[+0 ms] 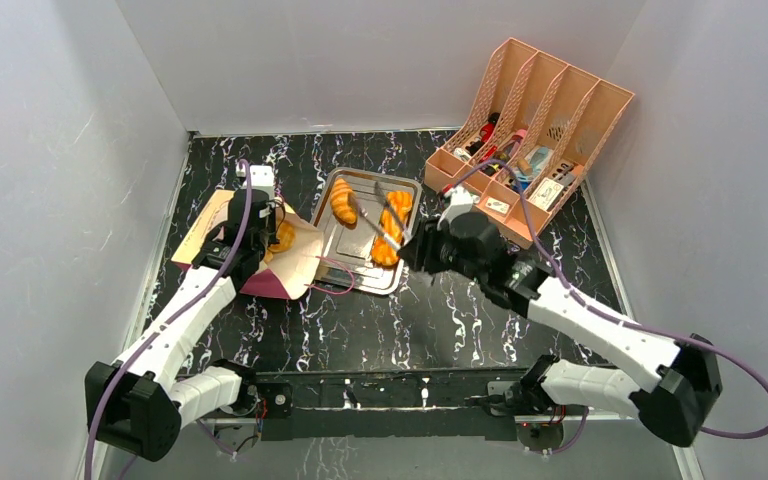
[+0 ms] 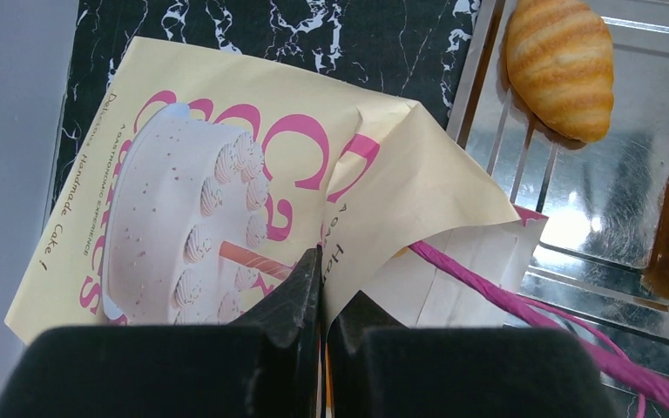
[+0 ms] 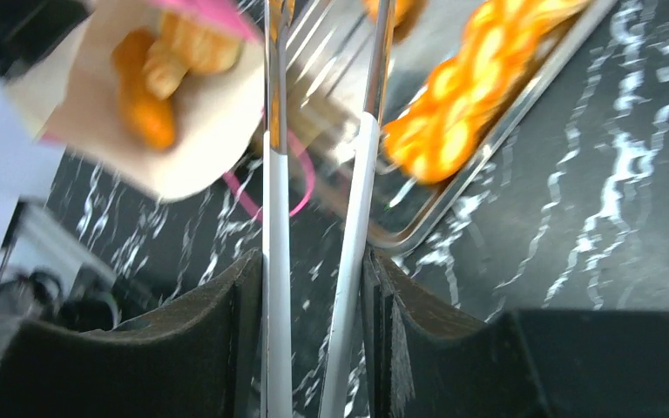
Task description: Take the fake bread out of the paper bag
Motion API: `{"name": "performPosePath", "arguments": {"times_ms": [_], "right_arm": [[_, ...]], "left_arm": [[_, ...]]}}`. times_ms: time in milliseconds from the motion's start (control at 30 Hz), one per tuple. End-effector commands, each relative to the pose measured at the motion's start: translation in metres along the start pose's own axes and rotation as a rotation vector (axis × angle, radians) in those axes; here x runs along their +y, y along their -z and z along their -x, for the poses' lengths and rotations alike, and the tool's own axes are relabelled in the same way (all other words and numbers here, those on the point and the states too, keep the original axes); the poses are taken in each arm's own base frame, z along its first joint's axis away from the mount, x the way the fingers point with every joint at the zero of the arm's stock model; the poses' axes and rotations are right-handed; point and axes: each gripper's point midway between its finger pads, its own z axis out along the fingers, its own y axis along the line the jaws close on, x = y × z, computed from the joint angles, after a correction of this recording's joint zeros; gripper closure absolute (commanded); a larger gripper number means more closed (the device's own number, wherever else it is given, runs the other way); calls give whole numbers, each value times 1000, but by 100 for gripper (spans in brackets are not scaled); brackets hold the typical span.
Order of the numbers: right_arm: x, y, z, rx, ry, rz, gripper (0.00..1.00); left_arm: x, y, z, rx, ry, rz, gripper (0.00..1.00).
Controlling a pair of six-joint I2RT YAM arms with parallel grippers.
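By the tray (image 1: 358, 268), the right gripper (image 3: 314, 270) clamps metal tongs (image 3: 276, 218)

Paper bag (image 1: 295, 265) left of tray (image 1: 350, 250); croissant (image 1: 342, 203) on tray; file rack (image 1: 535, 130) behind, right.

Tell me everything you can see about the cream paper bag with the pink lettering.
The cream paper bag with pink lettering and a cake picture lies on its side on the black marble table, just left of the shiny metal tray, its creased open mouth facing the tray. Its bottom part is magenta. A magenta cord handle trails toward the tray. The left end effector pinches its upper edge. Inside, glossy golden pastries show.
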Motion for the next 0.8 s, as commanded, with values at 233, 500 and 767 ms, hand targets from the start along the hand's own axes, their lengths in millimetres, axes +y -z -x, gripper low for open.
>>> {"name": "performPosePath", "arguments": {"times_ms": [233, 500, 767], "right_arm": [[83, 51, -65, 47, 84, 158, 67], [117, 36, -107, 126, 147, 205, 68], [136, 9, -105, 93, 178, 207, 68]], "left_arm": [[-6, -3, 12, -16, 0, -34, 100], [-6, 1, 14, -20, -6, -41, 100], [-9, 6, 15, -22, -9, -70, 100]]}}
